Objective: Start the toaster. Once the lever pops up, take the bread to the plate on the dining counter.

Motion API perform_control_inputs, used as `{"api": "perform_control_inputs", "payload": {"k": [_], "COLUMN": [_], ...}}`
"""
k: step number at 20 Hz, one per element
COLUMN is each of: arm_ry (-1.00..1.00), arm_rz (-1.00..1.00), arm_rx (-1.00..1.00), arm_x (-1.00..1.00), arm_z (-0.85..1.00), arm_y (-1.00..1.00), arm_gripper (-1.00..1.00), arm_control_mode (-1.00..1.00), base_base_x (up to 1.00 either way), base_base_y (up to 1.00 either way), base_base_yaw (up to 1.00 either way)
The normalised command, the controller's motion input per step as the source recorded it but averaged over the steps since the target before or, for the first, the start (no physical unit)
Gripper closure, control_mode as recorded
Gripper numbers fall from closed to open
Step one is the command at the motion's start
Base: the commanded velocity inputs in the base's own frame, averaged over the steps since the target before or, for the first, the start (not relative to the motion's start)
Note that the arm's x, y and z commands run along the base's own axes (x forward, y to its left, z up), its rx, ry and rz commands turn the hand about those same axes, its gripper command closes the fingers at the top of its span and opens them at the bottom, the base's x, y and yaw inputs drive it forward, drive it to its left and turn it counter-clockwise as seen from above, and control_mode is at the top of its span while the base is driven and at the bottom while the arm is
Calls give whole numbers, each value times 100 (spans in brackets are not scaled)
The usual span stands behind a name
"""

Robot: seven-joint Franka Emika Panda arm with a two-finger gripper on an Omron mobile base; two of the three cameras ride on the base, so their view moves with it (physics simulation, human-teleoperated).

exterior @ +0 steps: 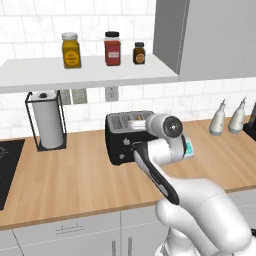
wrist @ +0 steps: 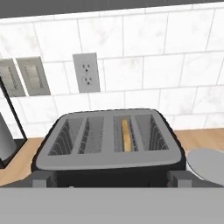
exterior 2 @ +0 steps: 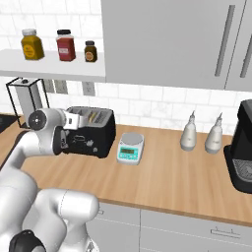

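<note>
White tile backs the counter (exterior: 75, 175) where the toaster (wrist: 107, 146) stands, bread (wrist: 126, 134) upright in one slot. Gripper (wrist: 111, 177) spread wide, holding nothing. Bread looks light and crumbly; pinch its top edge.

Black toaster (wrist: 109, 168); tan bread (wrist: 126, 134)

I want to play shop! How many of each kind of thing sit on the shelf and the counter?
Jars: 3
Bottles: 2
Toaster: 1
Bread: 1
Scale: 1
Towel roll: 1
Coffee machine: 1
Total: 10
</note>
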Motion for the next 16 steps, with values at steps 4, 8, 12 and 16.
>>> {"api": "perform_control_inputs", "payload": {"k": [4, 8, 12, 16], "arm_ry": [0, 0, 0, 0], "arm_rz": [-1, 0, 0, 0], "arm_rx": [0, 0, 0, 0], "arm_x": [14, 7, 0, 1], "arm_z": [0, -1, -2, -16], "arm_y": [0, -2, -5, -17], "arm_gripper": [-100, -100, -100, -100], "arm_control_mode": [-100, -100, -100, -100], "base_base_x": [0, 0, 0, 0], "base_base_y": [0, 0, 0, 0], "base_base_yaw": [0, 0, 0, 0]}}
